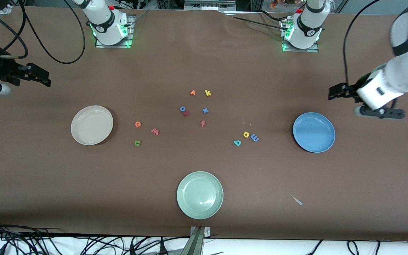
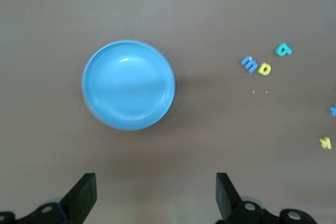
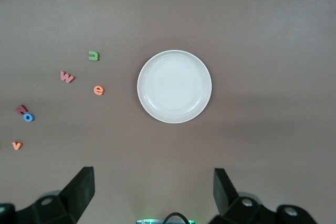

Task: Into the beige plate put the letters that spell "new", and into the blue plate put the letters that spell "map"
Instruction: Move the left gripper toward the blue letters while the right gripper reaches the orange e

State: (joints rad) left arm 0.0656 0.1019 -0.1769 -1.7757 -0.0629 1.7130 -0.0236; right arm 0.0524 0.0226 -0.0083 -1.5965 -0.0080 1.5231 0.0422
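Nearest the front camera sits the pale green plate (image 1: 199, 194), which you can ignore except as your landmark: everything that matters lies farther from the camera than it does. Farther up and toward the right arm's end you have the green "n" (image 1: 137, 142), the pinkish-red "w" (image 1: 155, 131) and the orange "e" (image 1: 137, 124), all loose on the table and well apart from one another, with the beige plate (image 1: 91, 125) just past them toward that same end. Toward the left arm's end from the green plate lie the teal "p" (image 1: 237, 142), the yellow "a" (image 1: 246, 134) and the blue "m" (image 1: 254, 138), bunched close (the "a" and "m" look nearly touching, so expect a tight pick), and the blue plate (image 1: 313, 132) stands toward that end with bare table between. Both plates hold nothing yet. Farther still is the decoy cluster (image 1: 197, 106) of other letters; keep clear of it. The right gripper (image 3: 152, 192) hangs over the table at its own end with fingers spread wide and holding nothing, and each "new" letter lies past the beige plate from it, toward the table's middle. The left gripper (image 2: 156, 195) mirrors that over its end, also wide and bare, with the blue plate between it and "map". Each arm is plainly nearer its own set, with open room all around.
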